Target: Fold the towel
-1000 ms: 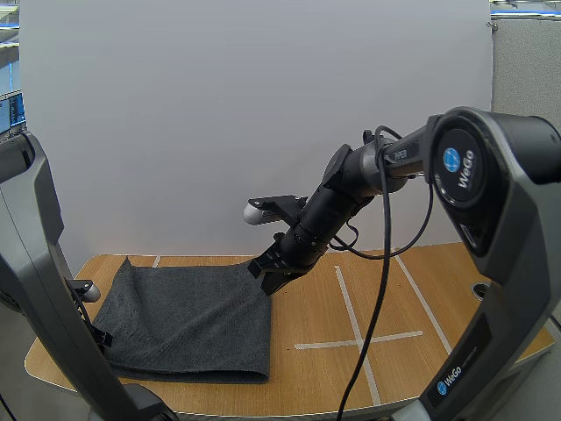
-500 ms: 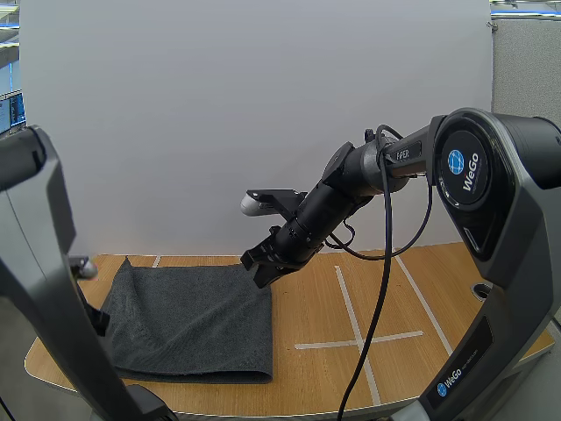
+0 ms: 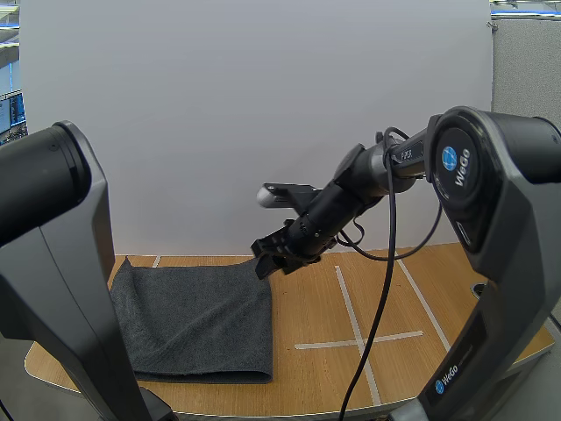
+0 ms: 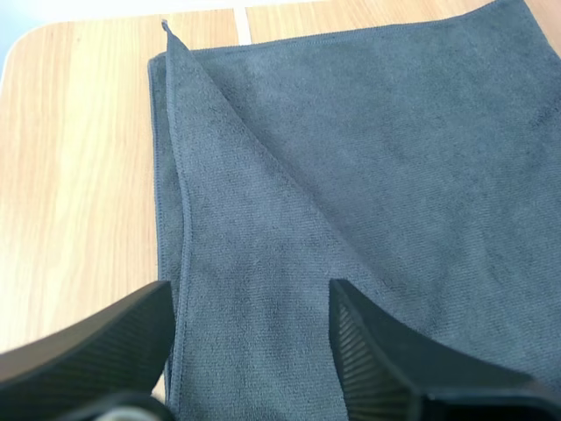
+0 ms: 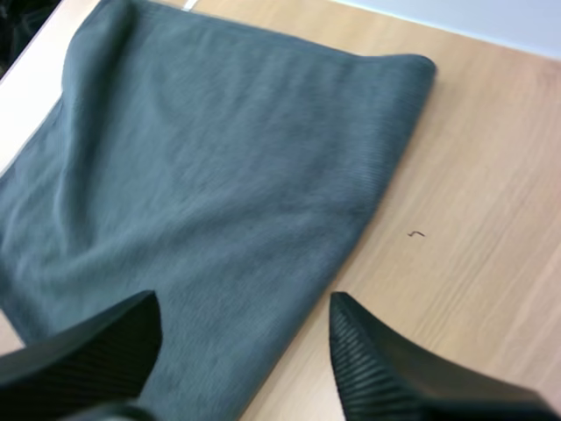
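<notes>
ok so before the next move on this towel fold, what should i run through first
1. Left tool open and empty: ok, jaws apart above the towel.
2. Right tool open and empty: ok, it hangs above the towel's right edge.
3. Layers lined up: not ok, near the left tool the top layer lies skewed along a diagonal.
4. Towel resting on the table: ok, wood shows beside the edges seen from both wrists.
5. Number of folds already made: cannot tell.
</notes>
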`<action>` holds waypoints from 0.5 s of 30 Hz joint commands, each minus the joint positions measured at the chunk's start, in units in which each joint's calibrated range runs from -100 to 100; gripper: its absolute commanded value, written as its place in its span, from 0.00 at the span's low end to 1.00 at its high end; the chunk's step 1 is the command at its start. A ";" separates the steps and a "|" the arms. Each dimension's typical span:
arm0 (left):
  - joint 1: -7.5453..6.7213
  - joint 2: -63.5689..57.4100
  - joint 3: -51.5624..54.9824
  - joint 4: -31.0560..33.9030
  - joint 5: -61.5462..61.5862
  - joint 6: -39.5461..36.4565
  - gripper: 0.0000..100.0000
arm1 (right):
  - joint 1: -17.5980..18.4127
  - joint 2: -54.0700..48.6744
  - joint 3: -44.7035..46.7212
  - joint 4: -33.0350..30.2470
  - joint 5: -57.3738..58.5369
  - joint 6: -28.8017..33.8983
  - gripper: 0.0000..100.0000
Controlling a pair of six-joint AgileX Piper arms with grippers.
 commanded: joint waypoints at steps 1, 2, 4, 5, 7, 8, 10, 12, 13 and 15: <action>0.03 -0.56 -0.34 -1.54 1.56 0.20 0.85 | -1.25 4.15 0.40 6.26 0.82 -3.31 0.89; 0.03 -0.56 -0.34 -1.65 1.56 0.20 0.85 | -1.38 5.46 0.40 7.63 1.38 -4.52 0.83; 0.03 -0.56 -0.34 -1.65 1.56 0.20 0.85 | -1.53 8.51 0.40 9.59 1.78 -6.14 0.76; 0.03 -0.56 -0.34 -1.65 1.38 0.20 0.85 | -1.53 9.90 0.40 10.22 2.22 -6.81 0.75; 0.03 -0.56 -0.34 -1.65 1.38 0.20 0.85 | -1.53 12.13 0.40 11.36 3.56 -7.87 0.77; 0.03 -0.56 -0.34 -1.65 1.21 0.20 0.85 | -1.53 13.21 0.40 11.66 4.16 -8.11 0.79; 0.03 -0.56 -0.34 -1.65 0.90 -0.12 0.85 | -1.53 14.87 0.40 11.77 4.41 -8.65 0.82; 0.03 -0.56 -0.34 -1.65 0.90 -0.12 0.85 | -1.53 15.98 0.40 11.77 4.41 -9.20 0.84; 0.03 -0.56 -0.34 -1.65 0.90 -0.21 0.85 | -1.53 16.35 0.40 11.91 4.41 -9.29 0.84; 0.03 -0.71 -0.48 -1.41 0.90 -0.83 0.85 | -1.53 17.24 0.40 12.70 4.59 -10.17 0.84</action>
